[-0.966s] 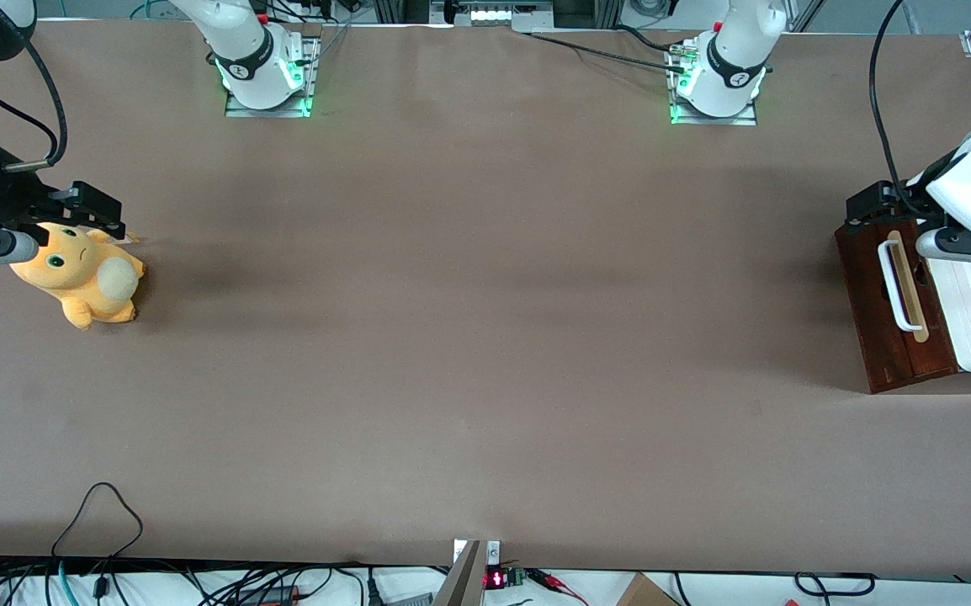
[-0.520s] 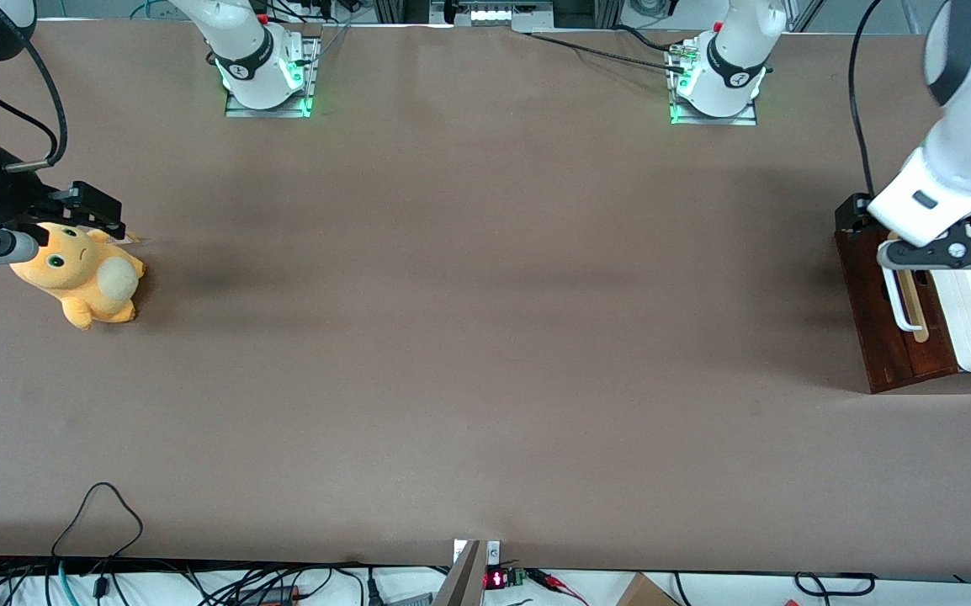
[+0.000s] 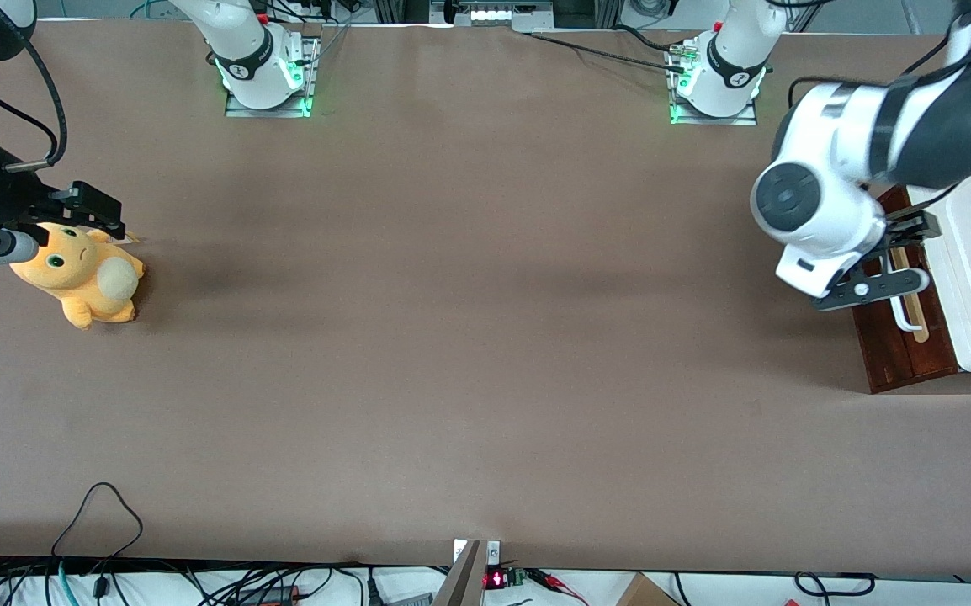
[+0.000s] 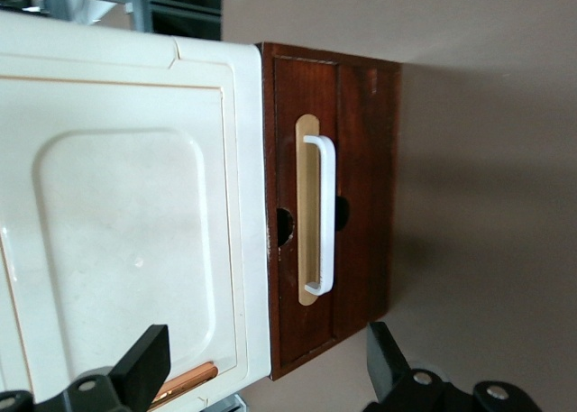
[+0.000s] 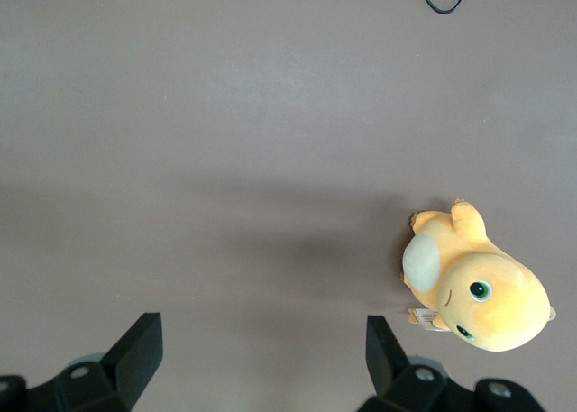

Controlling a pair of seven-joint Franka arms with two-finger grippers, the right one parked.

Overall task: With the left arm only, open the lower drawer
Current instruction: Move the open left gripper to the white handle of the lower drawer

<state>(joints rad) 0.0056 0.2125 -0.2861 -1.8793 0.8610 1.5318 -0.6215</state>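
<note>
- Counts: 1 plush toy, 1 drawer unit, 1 white loop handle, 2 arm bases w/ green lights.
- Plush toy (image 3: 82, 273): orange, cream belly, lying on the brown table (image 3: 469, 337) toward the parked arm's end; shows in the right wrist view too (image 5: 473, 290).
- Arm bases (image 3: 267, 71): at the table edge farthest from the front cam, each w/ a round logo mark; too small to read.
- Cables + small red display (image 3: 495, 578): along the edge nearest the front cam; digits not readable.
- Left arm (image 3: 822, 202): white w/ dark joint, hangs over the table toward the working arm's end, covers part of the drawer front in front view.
- Gripper (image 3: 894, 269): above the handle area, fingers (image 4: 144, 362) spread wide apart, clamped on nothing, not touching the handle.
- Lower drawer (image 4: 361, 205): dark reddish-brown front, looks pushed in, flush against the white lid (image 4: 126, 223).
- Handle (image 4: 323, 215): white loop on a pale wood strip.
- Lid: an orange slot (image 4: 185, 382) near one edge; no writing readable.
</note>
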